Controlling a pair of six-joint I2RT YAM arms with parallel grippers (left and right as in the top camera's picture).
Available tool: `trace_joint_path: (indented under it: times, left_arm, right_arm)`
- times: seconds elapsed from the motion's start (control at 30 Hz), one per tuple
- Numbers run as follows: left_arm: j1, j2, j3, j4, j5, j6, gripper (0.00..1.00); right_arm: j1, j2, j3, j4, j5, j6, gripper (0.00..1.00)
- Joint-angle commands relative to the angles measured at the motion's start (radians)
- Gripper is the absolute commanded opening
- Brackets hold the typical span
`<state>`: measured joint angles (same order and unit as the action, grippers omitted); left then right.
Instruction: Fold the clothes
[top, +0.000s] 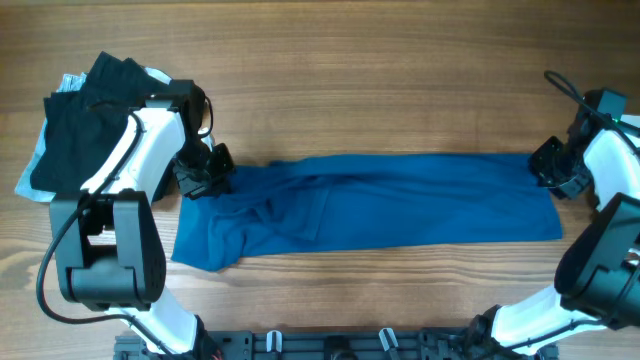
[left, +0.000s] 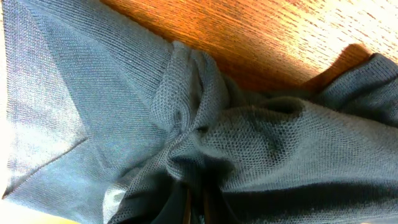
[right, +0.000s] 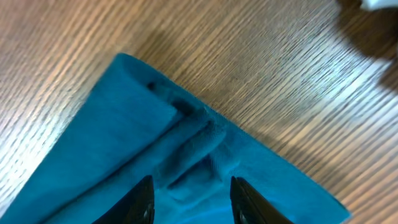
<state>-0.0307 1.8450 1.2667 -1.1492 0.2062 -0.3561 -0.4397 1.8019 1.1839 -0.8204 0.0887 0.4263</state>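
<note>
Roughly halfway, I'd judge: deep-blue garment (top: 380, 200) lies folded lengthwise into a strip, spanning btwn both grippers. L gripper (top: 205, 172) is clamped on its bunched end. R gripper (top: 550, 168) has fingers apart, straddling the opposite corner. Crosswise folds remain. A black pile (top: 75, 120) sits just outboard of L gripper; can't tell if folded.

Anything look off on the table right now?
The blue garment is bunched and twisted at its left end, where the left gripper pinches it. Its right end lies flat and folded. Nothing looks spilled or damaged.
</note>
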Motion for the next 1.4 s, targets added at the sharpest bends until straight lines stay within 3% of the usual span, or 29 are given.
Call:
trace_joint_path:
  times: [0.0, 0.43, 0.5, 0.6, 0.83, 1.0, 1.2, 1.37]
  left_arm:
    - [0.002, -0.020, -0.006, 0.006, -0.018, 0.009, 0.04]
    - [0.002, -0.020, -0.006, 0.017, -0.018, 0.009, 0.04]
    - [0.002, -0.020, -0.006, 0.017, -0.018, 0.009, 0.04]
    - [0.002, -0.020, -0.006, 0.017, -0.018, 0.009, 0.04]
    - [0.002, -0.020, -0.006, 0.016, -0.018, 0.009, 0.04]
    - [0.002, -0.020, -0.006, 0.016, -0.018, 0.009, 0.04]
    - [0.002, -0.020, -0.006, 0.006, -0.018, 0.010, 0.04]
    - [0.002, -0.020, -0.006, -0.023, -0.018, 0.010, 0.04]
  right_arm:
    - [-0.018, 0.027, -0.005, 0.035, -0.008, 0.071, 0.40]
    - [-0.018, 0.057, -0.008, 0.092, -0.011, 0.099, 0.31]
    - [-0.018, 0.058, -0.013, 0.103, -0.011, 0.099, 0.24]
    - [-0.018, 0.060, -0.014, 0.109, -0.011, 0.099, 0.04]
    - [-0.019, 0.029, 0.016, 0.070, -0.045, 0.015, 0.04]
    - [-0.021, -0.106, 0.032, -0.045, -0.043, 0.016, 0.05]
    - [-0.021, -0.203, 0.032, -0.136, 0.033, 0.006, 0.04]
    - [-0.021, -0.201, -0.026, -0.184, 0.224, 0.014, 0.05]
